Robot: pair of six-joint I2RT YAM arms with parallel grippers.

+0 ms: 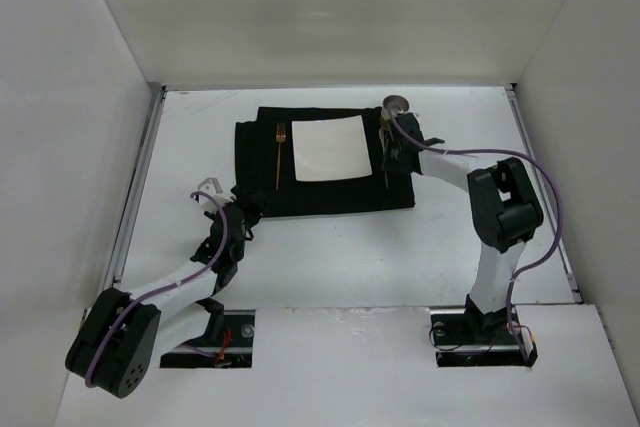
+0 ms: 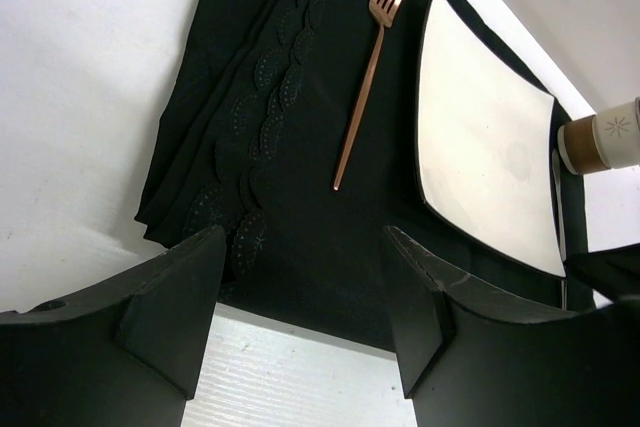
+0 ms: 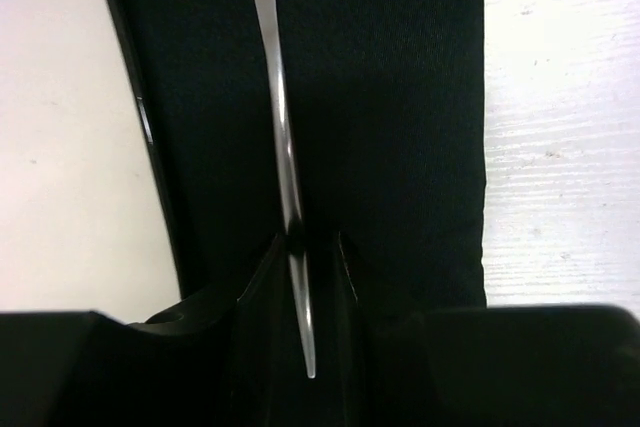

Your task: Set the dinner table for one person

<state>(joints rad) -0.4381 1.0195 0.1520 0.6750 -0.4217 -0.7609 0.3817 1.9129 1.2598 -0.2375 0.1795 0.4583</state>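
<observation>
Right gripper (image 3: 303, 247) around silver utensil (image 3: 283, 127); starburst (image 2: 613, 129) on cup (image 2: 590, 147)

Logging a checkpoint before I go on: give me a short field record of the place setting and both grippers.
mat: black cloth mat lying on the dinner table
plate: white square plate on the mat
fork: copper fork on the mat, left of the plate, tines pointing away from the arms
cup: cup by the mat's far right corner
left gripper: open, empty, at the mat's near left corner
right gripper: shut on a thin silver utensil, over the mat right of the plate
</observation>
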